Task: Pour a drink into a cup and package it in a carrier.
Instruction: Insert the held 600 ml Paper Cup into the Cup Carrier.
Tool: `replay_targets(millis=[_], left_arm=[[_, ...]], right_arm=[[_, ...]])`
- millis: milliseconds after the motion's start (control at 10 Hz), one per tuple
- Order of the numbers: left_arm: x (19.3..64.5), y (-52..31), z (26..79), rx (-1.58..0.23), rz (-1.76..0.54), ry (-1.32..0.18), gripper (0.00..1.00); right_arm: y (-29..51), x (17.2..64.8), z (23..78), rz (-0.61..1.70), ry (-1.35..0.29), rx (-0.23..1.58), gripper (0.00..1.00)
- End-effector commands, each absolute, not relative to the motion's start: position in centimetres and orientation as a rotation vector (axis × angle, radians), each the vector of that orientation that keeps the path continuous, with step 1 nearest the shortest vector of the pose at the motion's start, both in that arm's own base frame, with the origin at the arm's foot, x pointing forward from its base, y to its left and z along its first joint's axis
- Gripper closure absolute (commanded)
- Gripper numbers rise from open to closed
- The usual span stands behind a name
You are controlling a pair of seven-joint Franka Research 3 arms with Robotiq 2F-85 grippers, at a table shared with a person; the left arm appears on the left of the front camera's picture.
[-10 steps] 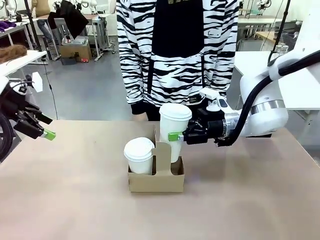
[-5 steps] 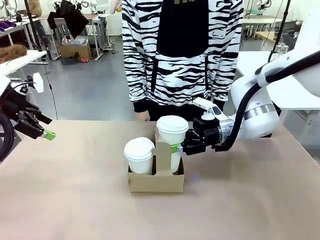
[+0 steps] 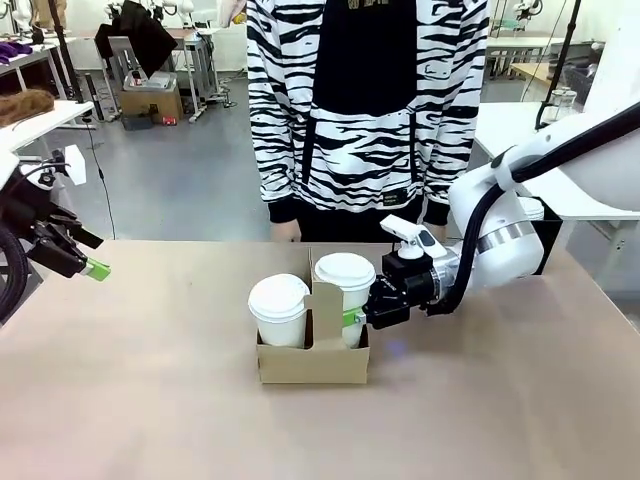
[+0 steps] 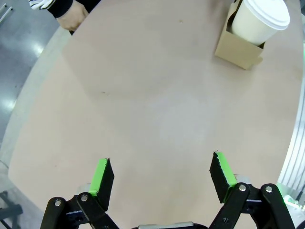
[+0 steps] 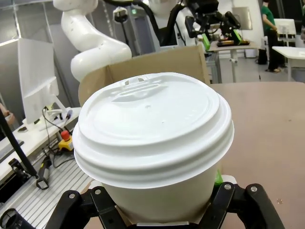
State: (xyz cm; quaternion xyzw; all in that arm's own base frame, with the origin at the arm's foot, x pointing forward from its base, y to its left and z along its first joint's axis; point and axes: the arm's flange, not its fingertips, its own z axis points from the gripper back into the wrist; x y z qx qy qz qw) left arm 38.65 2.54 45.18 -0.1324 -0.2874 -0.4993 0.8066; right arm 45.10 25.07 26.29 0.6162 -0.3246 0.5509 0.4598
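Observation:
A brown cardboard carrier point(image 3: 312, 365) stands mid-table with an upright handle tab. The white lidded cup point(image 3: 346, 279) is part-way into its right hole, and my right gripper point(image 3: 351, 318) is shut on the cup's side from the right. In the right wrist view the cup point(image 5: 152, 129) stands between the fingers, with the carrier tab point(image 5: 157, 64) behind it. A second lidded cup point(image 3: 278, 309) sits in the left hole. My left gripper point(image 3: 88, 264) hangs open at the table's left edge, and its wrist view shows it point(image 4: 161, 164) holding nothing, far from the carrier point(image 4: 237, 47). The drink is hidden.
A person in a zebra-striped top point(image 3: 365, 110) stands at the far edge, one hand point(image 4: 71, 20) by the table rim. Bare tabletop point(image 3: 150, 380) lies left and front of the carrier.
My right gripper has come down and slightly left, lowering the cup from above the carrier into its right hole. The left arm has stayed still.

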Motion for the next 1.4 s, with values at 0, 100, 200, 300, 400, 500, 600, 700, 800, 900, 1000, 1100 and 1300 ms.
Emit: replay_targets(millis=[0,100,200,300,400,500,600,700,800,900,1000,1100,1300], left_arm=[[38.7,2.6,45.2,-0.301,-1.075,-0.630,0.00],[38.7,2.6,45.2,-0.301,-1.075,-0.630,0.00],[38.7,2.6,45.2,-0.301,-1.075,-0.630,0.00],[38.7,2.6,45.2,-0.301,-1.075,-0.630,0.00],[38.7,2.6,45.2,-0.301,-1.075,-0.630,0.00],[38.7,2.6,45.2,-0.301,-1.075,-0.630,0.00],[38.7,2.6,45.2,-0.301,-1.075,-0.630,0.00],[38.7,2.6,45.2,-0.301,-1.075,-0.630,0.00],[38.7,2.6,45.2,-0.301,-1.075,-0.630,0.00],[38.7,2.6,45.2,-0.301,-1.075,-0.630,0.00],[38.7,2.6,45.2,-0.301,-1.075,-0.630,0.00],[38.7,2.6,45.2,-0.301,-1.075,-0.630,0.00],[38.7,2.6,45.2,-0.301,-1.075,-0.630,0.00]], right_arm=[[25.2,45.8,25.8,1.438,-0.812,1.513,0.20],[25.3,45.7,25.6,1.458,-0.813,1.515,0.20],[25.3,45.6,25.5,1.473,-0.807,1.513,0.20],[25.4,45.5,25.4,1.483,-0.806,1.513,0.20],[25.4,45.5,25.2,1.493,-0.817,1.502,0.00],[25.2,45.7,25.3,1.498,-0.824,1.490,0.00],[24.9,45.6,25.5,1.507,-0.829,1.470,0.00],[24.3,45.5,26.0,1.509,-0.833,1.441,0.00],[23.6,45.4,26.6,1.511,-0.855,1.410,0.00],[22.6,45.5,27.3,1.507,-0.877,1.390,0.00],[21.4,45.6,28.2,1.507,-0.889,1.361,0.00],[20.1,45.5,29.1,1.499,-0.909,1.331,0.00],[17.8,45.5,31.0,1.479,-0.901,1.283,0.00]])
